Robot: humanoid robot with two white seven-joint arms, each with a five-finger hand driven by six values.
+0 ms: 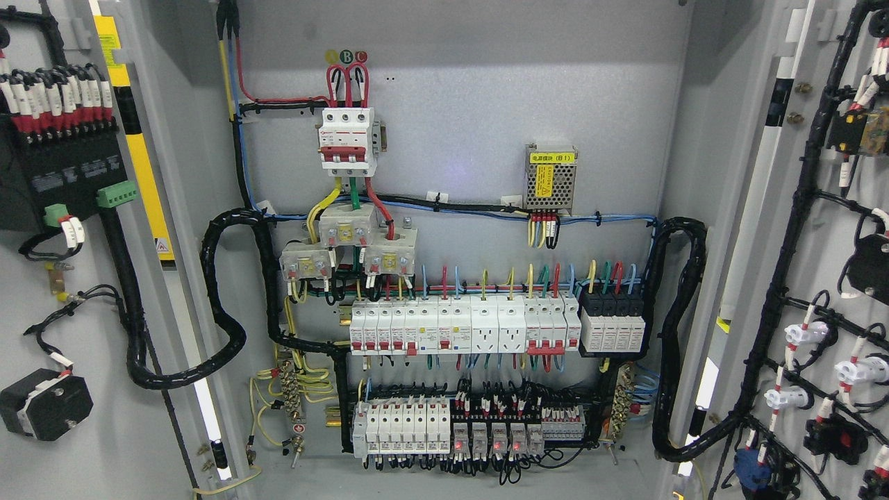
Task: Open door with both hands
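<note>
Cabinet interior (458, 125), left door (69, 312), right door (819, 243) open

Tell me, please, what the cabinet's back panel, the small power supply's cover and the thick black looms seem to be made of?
Back panel: probably sheet metal with matte light-grey paint, going by its even, faintly textured surface. Power supply cover: likely bare perforated metal, a silvery mesh of small holes under a yellow label. Black looms: apparently plastic spiral wrap, ribbed and slightly glossy. No robot hand shows.

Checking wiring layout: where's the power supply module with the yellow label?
Head view, upper right of the back panel: power supply module sits right of the three-pole main breaker, above the breaker row.
</note>
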